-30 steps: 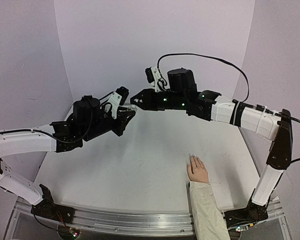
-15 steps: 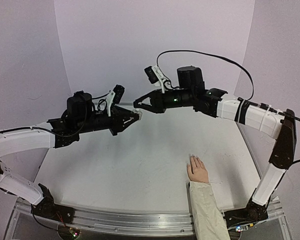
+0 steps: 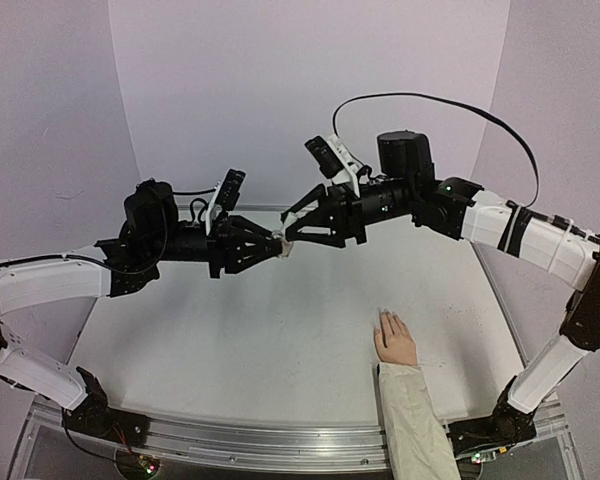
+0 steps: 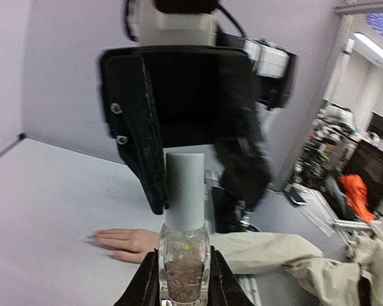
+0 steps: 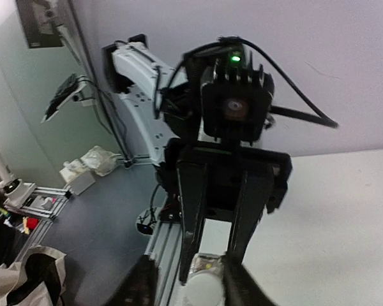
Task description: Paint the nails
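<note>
Near right, the nails (image 3: 385,318) tip the hand (image 3: 396,343) lying flat on the table (image 3: 230,340). Farther back, mid-air, the left gripper (image 3: 277,244) clamps the bottle (image 4: 184,268); the right gripper (image 3: 290,230) straddles its cap (image 4: 184,190), narrowly parted, so a loose twist could slip or wrench the bottle free

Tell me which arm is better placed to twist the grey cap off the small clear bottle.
The right arm: its jaws straddle the grey cap, while the left arm clamps the small clear bottle in its jaws.
</note>
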Action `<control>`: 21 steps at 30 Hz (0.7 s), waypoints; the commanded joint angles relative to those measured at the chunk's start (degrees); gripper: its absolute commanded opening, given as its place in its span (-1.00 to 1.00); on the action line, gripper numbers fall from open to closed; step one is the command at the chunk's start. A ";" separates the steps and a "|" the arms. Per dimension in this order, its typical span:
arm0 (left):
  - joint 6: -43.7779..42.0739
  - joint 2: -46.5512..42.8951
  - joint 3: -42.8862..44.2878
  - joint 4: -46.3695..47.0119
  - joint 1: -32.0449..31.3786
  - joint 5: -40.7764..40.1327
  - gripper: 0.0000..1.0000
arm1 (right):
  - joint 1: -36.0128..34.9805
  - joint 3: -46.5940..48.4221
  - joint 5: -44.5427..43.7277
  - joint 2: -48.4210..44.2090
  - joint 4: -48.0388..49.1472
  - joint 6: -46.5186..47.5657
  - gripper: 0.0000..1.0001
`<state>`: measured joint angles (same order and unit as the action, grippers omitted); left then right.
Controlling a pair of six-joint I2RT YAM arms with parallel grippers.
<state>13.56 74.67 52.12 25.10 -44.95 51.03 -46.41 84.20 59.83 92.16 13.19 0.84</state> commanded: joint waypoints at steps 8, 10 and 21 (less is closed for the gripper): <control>-17.47 -4.92 -0.35 -6.18 -5.74 -54.53 -1.00 | 0.45 1.00 -39.17 -3.23 0.34 -14.73 0.74; -19.26 -4.62 -0.15 -6.27 -7.83 -59.17 -1.00 | 0.30 1.96 -39.95 -1.76 1.04 -19.13 0.72; -19.03 -1.71 1.29 -6.38 -9.85 -67.01 -1.00 | -3.16 7.89 -44.11 5.68 4.48 -29.89 0.29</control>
<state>-4.62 72.55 50.87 16.84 -54.46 -11.55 -48.49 87.96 18.04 95.64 13.65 -24.25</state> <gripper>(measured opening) 0.213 0.660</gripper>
